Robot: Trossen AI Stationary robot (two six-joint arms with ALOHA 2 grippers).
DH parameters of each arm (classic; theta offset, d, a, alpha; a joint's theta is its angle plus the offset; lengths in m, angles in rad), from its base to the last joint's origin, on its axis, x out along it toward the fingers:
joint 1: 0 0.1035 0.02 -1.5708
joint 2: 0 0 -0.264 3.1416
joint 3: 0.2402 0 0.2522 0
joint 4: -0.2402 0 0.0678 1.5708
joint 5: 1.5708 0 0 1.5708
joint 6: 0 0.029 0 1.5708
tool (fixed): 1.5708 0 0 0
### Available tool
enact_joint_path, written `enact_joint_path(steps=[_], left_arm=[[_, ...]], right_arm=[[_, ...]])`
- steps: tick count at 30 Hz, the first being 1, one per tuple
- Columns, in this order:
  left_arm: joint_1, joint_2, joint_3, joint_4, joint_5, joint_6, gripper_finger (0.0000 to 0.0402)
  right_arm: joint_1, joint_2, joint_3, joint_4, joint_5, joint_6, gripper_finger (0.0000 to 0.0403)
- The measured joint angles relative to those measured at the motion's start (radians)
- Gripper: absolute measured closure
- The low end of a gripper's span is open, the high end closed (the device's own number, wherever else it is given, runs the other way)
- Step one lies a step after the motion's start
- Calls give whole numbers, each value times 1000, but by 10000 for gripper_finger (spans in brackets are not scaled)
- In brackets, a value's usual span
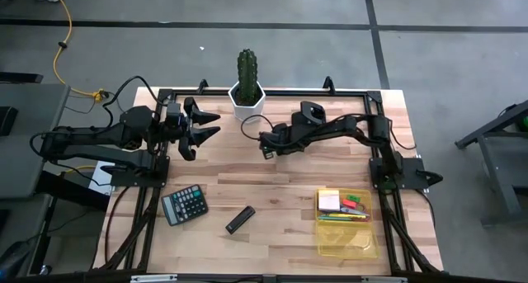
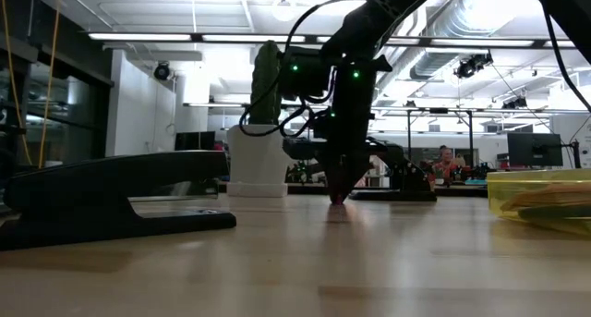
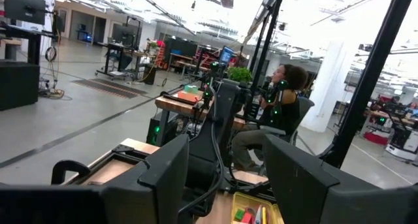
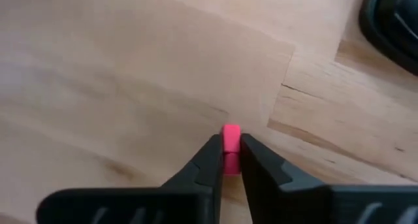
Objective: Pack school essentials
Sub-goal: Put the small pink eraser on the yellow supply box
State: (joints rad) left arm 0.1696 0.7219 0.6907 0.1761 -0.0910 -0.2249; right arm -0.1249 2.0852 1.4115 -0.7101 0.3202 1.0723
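A small pink item (image 4: 231,145) is pinched between the right gripper's (image 4: 231,160) fingers at the table surface.

Seen from above, the right gripper (image 1: 266,148) is reached out to the middle of the wooden table (image 1: 272,192), just in front of a potted cactus (image 1: 247,83); in the right wrist view its jaws are closed onto the pink item, which is a small block whose kind cannot be told. The left gripper (image 1: 202,126) is held above the table's left rear part with its jaws partly open and nothing between them. A yellow tray (image 1: 348,242) is placed at the right front, well apart from the right gripper, with a sticky-note pad (image 1: 329,200) and coloured pens (image 1: 345,215) lying in it. A black calculator (image 1: 184,205) and a black stapler (image 1: 240,219) are laid at the front.
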Motion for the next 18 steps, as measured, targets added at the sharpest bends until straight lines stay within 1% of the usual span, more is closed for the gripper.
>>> enact_joint_path(steps=[2,5,9,11,14,18], left_arm=[[0,0,0,0,0,0,216],[0,0,0,0,0,-6,216],[0,0,0,0,-1,-8,216],[0,0,0,-1,-1,-8,216],[0,0,0,-13,0,-8,216],[0,0,0,-40,0,-8,216]], right_arm=[[0,-6,-1,-8,-16,-57,369],[1,-21,-3,-47,-47,-184,372],[2,-35,-5,-153,-37,-325,372],[5,-50,-35,-170,-32,-372,373],[20,-111,-148,-122,-36,-385,373],[57,-269,-386,67,-77,-326,373]])
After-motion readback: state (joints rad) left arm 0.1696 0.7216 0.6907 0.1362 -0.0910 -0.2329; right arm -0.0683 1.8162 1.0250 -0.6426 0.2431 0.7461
